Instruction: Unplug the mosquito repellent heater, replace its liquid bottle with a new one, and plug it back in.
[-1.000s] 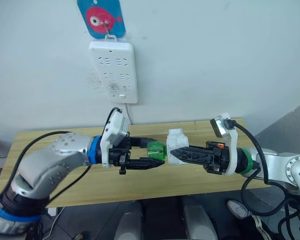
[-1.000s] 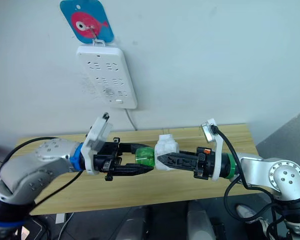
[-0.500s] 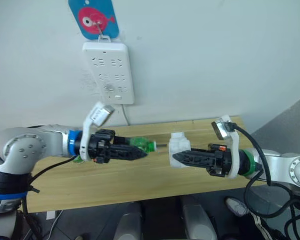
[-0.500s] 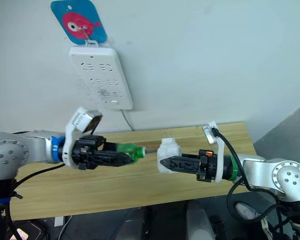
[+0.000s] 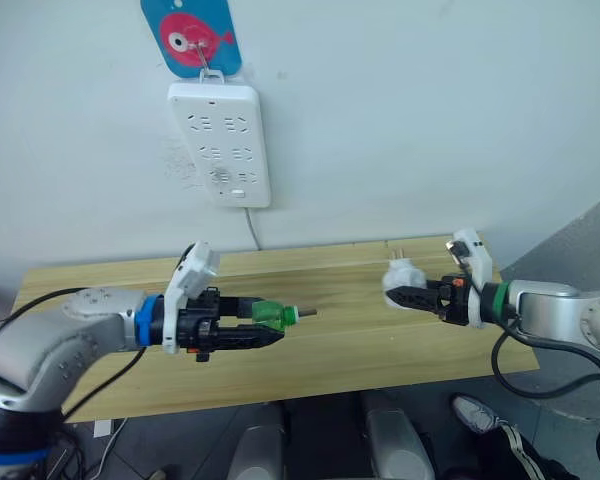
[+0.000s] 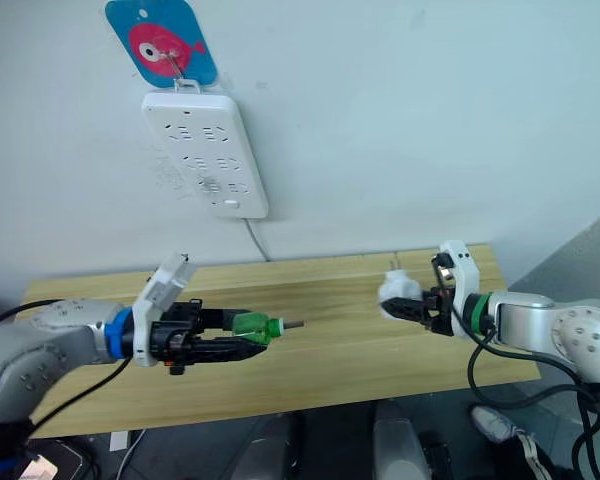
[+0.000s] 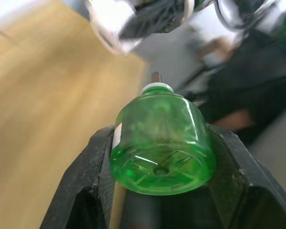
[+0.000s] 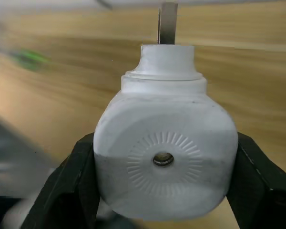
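- Green bottle (image 5: 271,315): clamped in left gripper (image 5: 265,329), held over table (image 5: 340,350), well left of heater. Now pulled fully out of the heater, wick bare; a second ago it sat against the heater's base. Old bottle removed; new one yet to fit.
- White heater (image 5: 399,277): pinched in right gripper (image 5: 405,294), prongs up, carried rightward, apart.
- Power strip (image 5: 220,143): on wall beyond, sockets vacant.

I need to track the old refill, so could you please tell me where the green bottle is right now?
The green bottle is clamped in the left gripper, held over the left half of the table, apart from the heater in the right gripper.
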Controlling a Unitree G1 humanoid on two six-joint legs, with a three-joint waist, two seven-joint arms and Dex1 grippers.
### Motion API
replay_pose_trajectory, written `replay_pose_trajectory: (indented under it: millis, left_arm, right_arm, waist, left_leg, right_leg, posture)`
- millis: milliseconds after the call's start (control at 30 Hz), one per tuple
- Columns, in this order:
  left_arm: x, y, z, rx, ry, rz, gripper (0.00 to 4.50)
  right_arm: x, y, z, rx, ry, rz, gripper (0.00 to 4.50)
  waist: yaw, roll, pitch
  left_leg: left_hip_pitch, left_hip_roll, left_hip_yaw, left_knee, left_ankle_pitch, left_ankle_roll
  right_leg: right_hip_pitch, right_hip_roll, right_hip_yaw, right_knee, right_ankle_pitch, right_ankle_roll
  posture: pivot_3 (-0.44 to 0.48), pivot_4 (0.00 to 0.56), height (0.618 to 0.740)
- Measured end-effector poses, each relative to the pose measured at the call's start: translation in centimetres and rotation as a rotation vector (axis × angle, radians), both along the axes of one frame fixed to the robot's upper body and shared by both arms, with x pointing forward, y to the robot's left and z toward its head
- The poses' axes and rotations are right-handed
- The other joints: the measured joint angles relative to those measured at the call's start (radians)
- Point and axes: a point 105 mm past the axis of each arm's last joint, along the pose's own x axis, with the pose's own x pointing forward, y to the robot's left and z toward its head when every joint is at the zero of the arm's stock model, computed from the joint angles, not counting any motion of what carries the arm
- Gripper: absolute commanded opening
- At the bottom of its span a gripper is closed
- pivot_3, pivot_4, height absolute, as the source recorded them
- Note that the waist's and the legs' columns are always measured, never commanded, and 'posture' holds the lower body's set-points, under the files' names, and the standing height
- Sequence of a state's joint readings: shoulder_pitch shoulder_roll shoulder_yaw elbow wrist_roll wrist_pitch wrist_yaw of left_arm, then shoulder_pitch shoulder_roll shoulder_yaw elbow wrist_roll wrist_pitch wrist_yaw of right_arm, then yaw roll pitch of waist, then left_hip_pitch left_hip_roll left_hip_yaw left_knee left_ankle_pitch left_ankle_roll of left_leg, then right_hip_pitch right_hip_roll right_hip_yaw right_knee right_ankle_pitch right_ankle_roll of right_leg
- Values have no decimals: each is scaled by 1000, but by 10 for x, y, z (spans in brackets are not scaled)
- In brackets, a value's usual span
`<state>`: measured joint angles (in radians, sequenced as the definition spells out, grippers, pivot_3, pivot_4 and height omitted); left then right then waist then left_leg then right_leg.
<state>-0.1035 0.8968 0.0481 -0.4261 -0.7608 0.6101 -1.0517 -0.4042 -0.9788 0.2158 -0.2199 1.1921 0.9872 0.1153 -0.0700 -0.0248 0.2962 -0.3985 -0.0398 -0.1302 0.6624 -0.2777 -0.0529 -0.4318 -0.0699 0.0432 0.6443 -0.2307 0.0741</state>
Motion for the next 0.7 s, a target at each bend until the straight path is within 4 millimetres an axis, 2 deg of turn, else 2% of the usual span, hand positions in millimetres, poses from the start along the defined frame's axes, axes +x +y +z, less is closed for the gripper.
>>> replay_pose_trajectory:
  millis: [133,200,333,633,667,700]
  left_arm:
    - [-1,1,-14,95,-211,-28,2245]
    - [0,0,-17,100,-260,-30,2245]
    - [-1,-4,-18,106,-313,-47,2245]
    - [-3,-6,-22,113,-336,-61,2245]
    - [-3,-6,-22,111,-338,-62,2245]
    - [-2,-7,-23,110,-337,-62,2245]
  right_arm:
    - [15,-13,-22,-244,-35,42,3034]
    - [23,-18,-28,-318,-39,51,3034]
    - [35,-20,-35,-344,-36,74,3034]
    - [38,-23,-48,-375,9,104,3034]
    - [38,-23,-48,-375,8,104,3771]
    - [38,-23,-47,-375,10,101,4034]
  waist:
    - [2,0,0]
    - [6,0,0]
    - [11,-1,0]
    - [12,0,1]
    - [11,0,1]
    - [11,0,1]
  left_leg:
    - [-3,0,3,0,0,0]
    - [-3,0,3,0,0,0]
    - [-3,0,3,0,0,0]
    - [-3,0,2,0,0,0]
    - [-3,0,2,0,0,0]
    - [-3,0,2,0,0,0]
  right_leg:
    - [-5,-1,2,1,1,-1]
    - [-5,-1,2,1,1,-1]
    - [-5,-1,2,1,1,-1]
    - [-5,-1,1,2,1,-1]
    - [-5,-1,1,2,1,-1]
    - [-5,-1,1,2,1,-1]
  posture:
    - [-64,312,740]
    - [-59,314,740]
    - [-53,318,740]
    - [-54,323,740]
    - [-54,323,740]
    - [-55,323,740]
